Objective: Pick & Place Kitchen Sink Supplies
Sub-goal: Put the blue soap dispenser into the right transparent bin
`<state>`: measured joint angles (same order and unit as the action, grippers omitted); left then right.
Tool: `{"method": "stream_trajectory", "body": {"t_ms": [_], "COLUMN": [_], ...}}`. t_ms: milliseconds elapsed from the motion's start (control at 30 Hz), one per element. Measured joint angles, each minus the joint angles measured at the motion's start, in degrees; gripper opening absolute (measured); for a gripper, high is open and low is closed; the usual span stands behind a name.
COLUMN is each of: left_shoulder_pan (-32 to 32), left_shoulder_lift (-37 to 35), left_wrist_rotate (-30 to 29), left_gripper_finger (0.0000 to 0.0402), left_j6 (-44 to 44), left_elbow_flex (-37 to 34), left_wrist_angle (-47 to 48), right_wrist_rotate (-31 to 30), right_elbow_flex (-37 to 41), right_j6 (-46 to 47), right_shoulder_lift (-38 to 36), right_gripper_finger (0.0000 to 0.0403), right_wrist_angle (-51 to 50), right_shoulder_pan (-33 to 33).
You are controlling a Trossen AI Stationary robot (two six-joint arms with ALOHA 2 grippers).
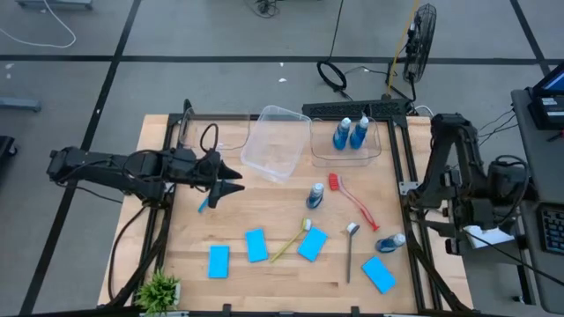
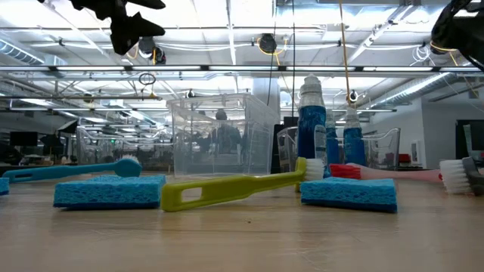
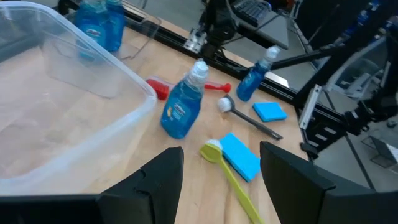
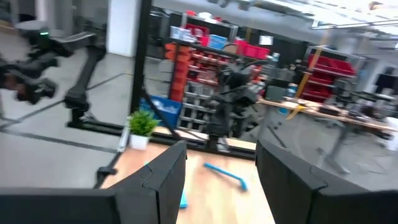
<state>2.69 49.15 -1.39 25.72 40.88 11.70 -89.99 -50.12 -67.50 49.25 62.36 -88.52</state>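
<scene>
Hovering my left gripper mid-left of frame, fingers apart, empty. Blue brush lies just below it: light, stiff, thin; I'd pinch mid-handle. Right gripper parked far right, apart.

Overhead, table-level and two wrist views, all sharing the wooden table.

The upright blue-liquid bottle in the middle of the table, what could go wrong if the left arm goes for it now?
The upright bottle of blue liquid stands close to the red long-handled brush and the empty clear plastic tub. The open left gripper could tip the bottle, or nudge the tub, on its approach.
</scene>
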Motion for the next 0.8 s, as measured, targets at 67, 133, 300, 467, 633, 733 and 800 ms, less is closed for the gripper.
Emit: {"method": "stream_trajectory", "body": {"t_ms": [67,133,300,467,633,733,800], "left_shoulder_pan": [0.94,1.64,2.76,3.57,4.66,5.33,5.74], "left_shoulder_lift": [0.0,0.0,0.0,0.0,-0.01,-0.01,-0.01], "left_wrist_rotate": [0.01,0.06,0.06,0.04,0.04,0.02,0.02], "left_gripper_finger": [0.0214,0.0214,0.0214,0.0214,0.0214,0.0214,0.0214], "left_j6": [-0.09,-0.09,-0.73,-1.2,-1.42,-1.58,-1.6], "left_elbow_flex": [0.0,0.0,0.0,0.0,0.0,0.0,0.0], "left_wrist_angle": [0.01,0.01,0.0,0.0,0.0,0.0,-0.01], "right_wrist_rotate": [-0.02,0.02,2.19,11.4,18.76,19.79,19.57], "right_elbow_flex": [-1.9,-4.07,-10.34,-17.19,-23.7,-27.59,-30.11], "right_j6": [-1.0,-2.17,-6.79,-11.89,-15.06,-15.9,-16.12], "right_shoulder_lift": [1.3,2.98,7.84,12.41,15.5,16.82,17.34], "right_gripper_finger": [0.0183,0.0183,0.0183,0.0183,0.0183,0.0183,0.0183], "right_wrist_angle": [-0.49,-1.56,-4.9,-9.84,-16.79,-21.32,-23.75], "right_shoulder_pan": [2.21,4.46,10.21,15.18,19.18,22.16,24.29]}}
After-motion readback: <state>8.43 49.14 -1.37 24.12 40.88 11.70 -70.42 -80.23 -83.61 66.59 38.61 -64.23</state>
